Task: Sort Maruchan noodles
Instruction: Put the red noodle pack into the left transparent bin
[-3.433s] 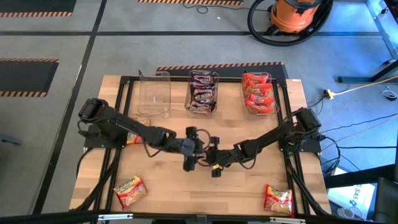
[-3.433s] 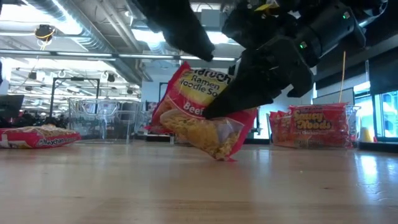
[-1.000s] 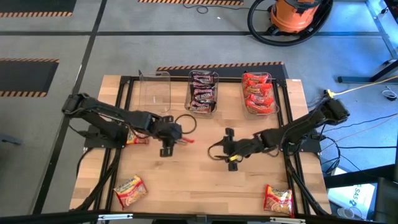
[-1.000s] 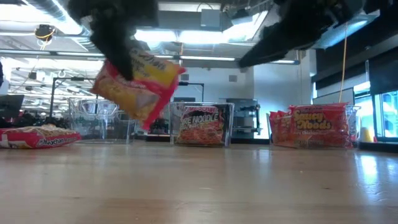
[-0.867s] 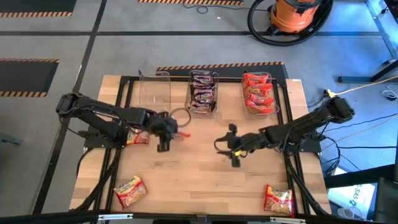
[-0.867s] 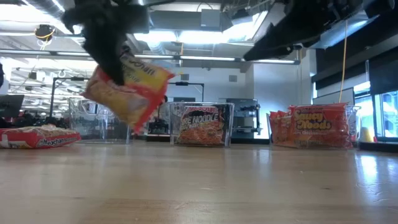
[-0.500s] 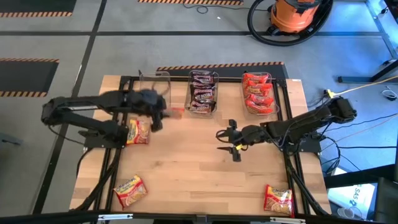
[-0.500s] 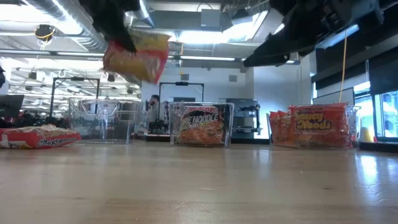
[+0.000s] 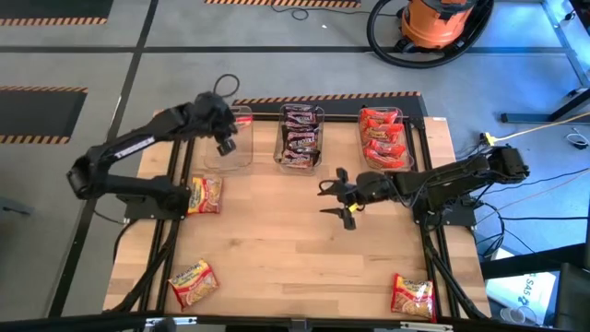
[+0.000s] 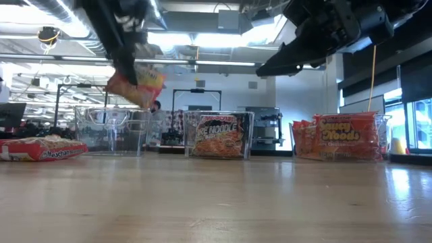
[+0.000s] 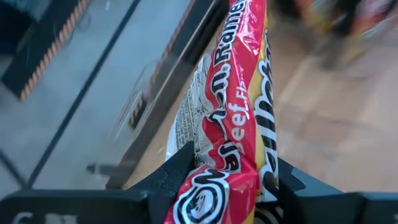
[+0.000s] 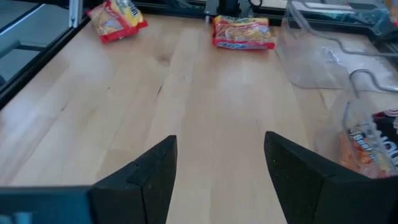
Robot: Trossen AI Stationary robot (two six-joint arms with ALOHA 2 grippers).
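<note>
Nearest the camera side of the wooden table (image 9: 277, 249), two red-orange packets lie flat at about seven o'clock (image 9: 192, 281) and five o'clock (image 9: 412, 295), with a third (image 9: 206, 195) at nine o'clock beside the left arm's base. Toward the middle, at roughly two o'clock, the right gripper (image 9: 337, 196) hovers empty with its fingers spread apart, the wrist view showing only bare wood between them. Farther back, at eleven o'clock, the left gripper (image 9: 224, 140) hangs over the empty clear tub (image 9: 229, 138), its fingers pinching a red-and-yellow beef packet (image 11: 239, 134) across its width; the low view shows the packet (image 10: 136, 84) dangling just above that tub's rim. The packet looks light, its crinkly film probably slippery, and the noodle block inside is likely brittle, so a firm but gentle pinch, here near one end, seems wise. At twelve o'clock stands the tub of dark packets (image 9: 301, 136), and at one o'clock the tub of red packets (image 9: 383, 138). The wood is smooth and level, so packets should slide easily. Beyond the table lie grey floor with striped tape and an orange vacuum (image 9: 438, 20).
</note>
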